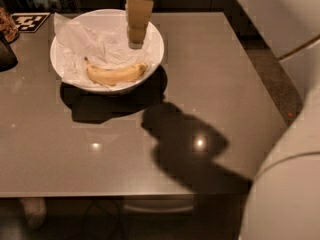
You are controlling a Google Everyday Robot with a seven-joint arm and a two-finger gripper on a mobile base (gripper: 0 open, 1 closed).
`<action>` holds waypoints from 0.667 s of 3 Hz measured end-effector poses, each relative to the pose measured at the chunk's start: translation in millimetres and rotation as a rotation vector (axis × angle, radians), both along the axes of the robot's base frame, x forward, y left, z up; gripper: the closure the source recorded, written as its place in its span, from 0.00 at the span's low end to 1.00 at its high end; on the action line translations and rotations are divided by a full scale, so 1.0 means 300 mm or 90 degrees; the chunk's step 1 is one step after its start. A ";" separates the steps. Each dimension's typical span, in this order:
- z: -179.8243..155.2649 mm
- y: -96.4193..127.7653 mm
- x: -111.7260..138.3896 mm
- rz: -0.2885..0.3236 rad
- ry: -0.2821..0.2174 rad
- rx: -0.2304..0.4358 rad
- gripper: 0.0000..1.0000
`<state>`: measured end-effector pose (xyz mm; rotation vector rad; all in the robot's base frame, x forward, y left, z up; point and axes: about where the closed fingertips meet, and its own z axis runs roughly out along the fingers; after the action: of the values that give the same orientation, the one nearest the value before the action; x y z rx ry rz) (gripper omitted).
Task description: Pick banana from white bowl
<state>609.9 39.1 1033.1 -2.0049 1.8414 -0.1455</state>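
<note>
The banana (116, 74) is yellow and curved, and lies in the front part of the white bowl (107, 88), on crumpled white paper (90, 41). The bowl stands at the back left of the grey table (210, 74). My gripper (136, 38) comes down from the top edge and hangs over the bowl's back right part, above and slightly behind the banana's right end. It does not touch the banana. My gripper's shadow (185, 144) falls on the table in front of the bowl.
A black-and-white tag card (31, 21) lies at the table's back left corner. A dark object (6, 54) stands at the left edge. My white arm (290, 134) fills the right side of the view. The table's front edge (125, 194) runs across the bottom.
</note>
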 end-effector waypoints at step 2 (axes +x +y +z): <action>-0.168 0.126 0.048 0.034 0.074 -0.018 0.26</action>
<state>624.5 76.7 982.6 -2.1201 1.8633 -0.0393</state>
